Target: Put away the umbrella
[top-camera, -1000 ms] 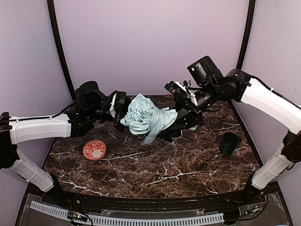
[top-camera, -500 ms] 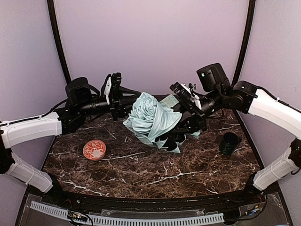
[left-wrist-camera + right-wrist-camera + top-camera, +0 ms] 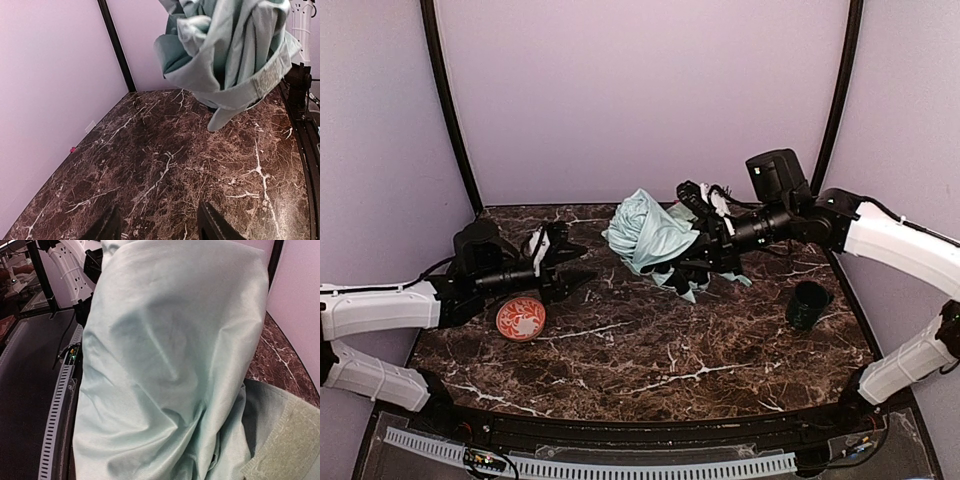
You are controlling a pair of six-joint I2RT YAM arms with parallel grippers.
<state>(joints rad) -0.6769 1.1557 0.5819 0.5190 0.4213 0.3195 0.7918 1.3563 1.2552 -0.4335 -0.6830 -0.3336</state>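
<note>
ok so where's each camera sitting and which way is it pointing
Top external: above and behind the bases, looking down over the marble table to the back wall; left arm and right arm show, left gripper open.
Left wrist: low over the table, facing the hanging umbrella; own fingertips at the bottom edge.
Right wrist: right up against the umbrella's fabric, which fills the view; none of its fingers show, only a white arm link top left.
Shared: both wrist views show the umbrella's fastening strap.
</note>
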